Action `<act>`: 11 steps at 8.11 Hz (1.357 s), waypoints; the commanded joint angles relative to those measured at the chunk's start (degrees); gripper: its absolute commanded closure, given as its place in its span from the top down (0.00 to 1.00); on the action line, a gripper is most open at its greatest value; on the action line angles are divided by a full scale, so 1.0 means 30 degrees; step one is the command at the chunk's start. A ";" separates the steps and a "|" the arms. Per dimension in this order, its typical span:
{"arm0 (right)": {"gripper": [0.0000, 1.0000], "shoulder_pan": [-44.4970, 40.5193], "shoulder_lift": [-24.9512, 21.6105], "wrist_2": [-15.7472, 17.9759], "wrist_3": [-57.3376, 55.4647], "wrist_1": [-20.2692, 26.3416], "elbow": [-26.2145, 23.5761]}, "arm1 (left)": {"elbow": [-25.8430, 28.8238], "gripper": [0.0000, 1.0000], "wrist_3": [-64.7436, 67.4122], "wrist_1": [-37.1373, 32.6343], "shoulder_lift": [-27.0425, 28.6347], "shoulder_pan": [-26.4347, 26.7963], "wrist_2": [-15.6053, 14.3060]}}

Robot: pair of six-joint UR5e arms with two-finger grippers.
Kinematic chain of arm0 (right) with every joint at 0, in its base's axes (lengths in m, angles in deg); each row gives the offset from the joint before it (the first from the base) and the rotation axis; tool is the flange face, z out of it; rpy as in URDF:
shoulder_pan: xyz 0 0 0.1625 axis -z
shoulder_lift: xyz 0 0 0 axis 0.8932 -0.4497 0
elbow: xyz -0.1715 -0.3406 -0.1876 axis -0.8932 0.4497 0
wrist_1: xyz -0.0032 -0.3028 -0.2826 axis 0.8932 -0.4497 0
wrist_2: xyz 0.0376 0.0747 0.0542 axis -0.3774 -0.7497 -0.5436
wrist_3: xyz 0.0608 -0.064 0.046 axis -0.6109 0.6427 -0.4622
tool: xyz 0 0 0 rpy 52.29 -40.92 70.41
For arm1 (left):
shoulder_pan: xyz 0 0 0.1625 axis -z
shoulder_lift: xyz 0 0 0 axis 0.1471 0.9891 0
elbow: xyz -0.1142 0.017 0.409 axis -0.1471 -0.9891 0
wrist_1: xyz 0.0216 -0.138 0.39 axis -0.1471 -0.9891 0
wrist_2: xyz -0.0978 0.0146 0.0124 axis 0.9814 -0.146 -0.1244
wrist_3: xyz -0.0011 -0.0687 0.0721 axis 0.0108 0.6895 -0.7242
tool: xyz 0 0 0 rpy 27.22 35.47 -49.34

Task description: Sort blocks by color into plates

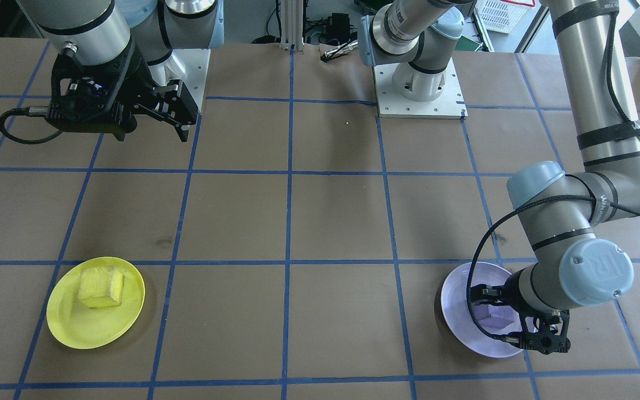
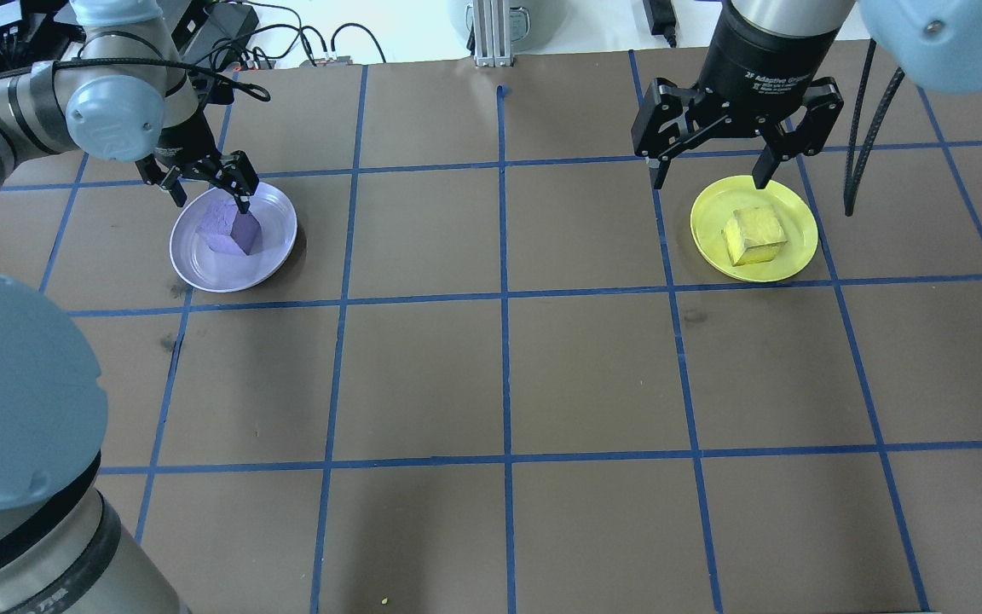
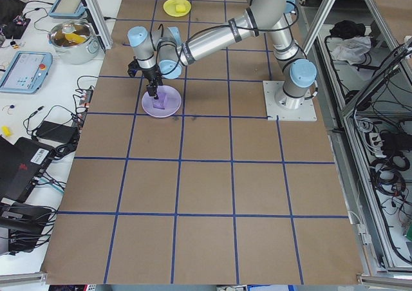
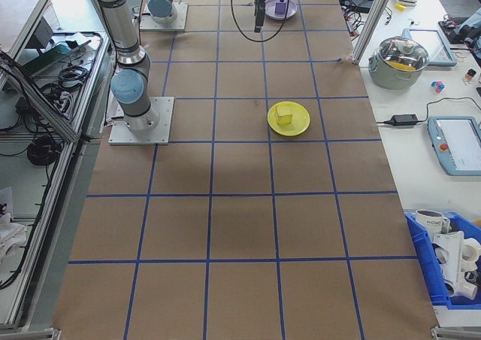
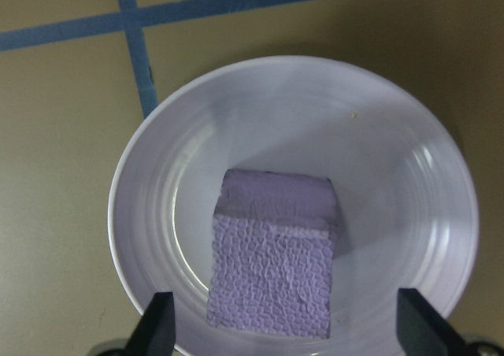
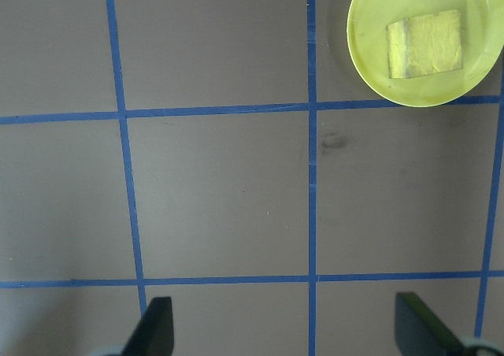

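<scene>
The light purple block (image 2: pixel 231 228) lies in the pale lavender plate (image 2: pixel 201 269). My left gripper (image 2: pixel 211 203) hangs low over it, open. The wrist view shows the purple block (image 5: pixel 276 265) between the fingertips (image 5: pixel 157 328) with a gap on each side, on the lavender plate (image 5: pixel 394 135). The yellow block (image 2: pixel 753 235) rests in the yellow plate (image 2: pixel 794 256). My right gripper (image 2: pixel 708 181) is open and held high, with nothing in it. Its wrist view shows the yellow block (image 6: pixel 424 44) and yellow plate (image 6: pixel 370 57) at the upper right.
The brown table carries a blue tape grid. The arms' base plates (image 1: pixel 420 94) sit at the robot's edge. Beyond the table ends stand a metal pot (image 3: pixel 74 37), tablets, cables and a blue bin (image 4: pixel 451 257).
</scene>
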 commanded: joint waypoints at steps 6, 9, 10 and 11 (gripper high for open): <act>1.00 0.0000 0.0000 0.0029 0.0044 -0.0130 0.0001 | -0.0048 1.00 0.8242 -0.4410 -0.6973 0.5129 0.0379; 1.00 0.0000 0.0000 0.0029 0.0044 -0.0130 0.0001 | -0.0048 1.00 0.8284 -0.5172 -0.8264 0.5604 0.2870; 1.00 0.0000 0.0000 0.0029 0.0044 -0.0130 0.0001 | -0.0135 1.00 0.8255 -0.5175 -0.8733 0.5692 0.2899; 1.00 0.0000 0.0000 0.0029 0.0044 -0.0130 -0.0028 | -0.0484 1.00 0.8255 -0.5175 -0.8970 0.5722 0.2900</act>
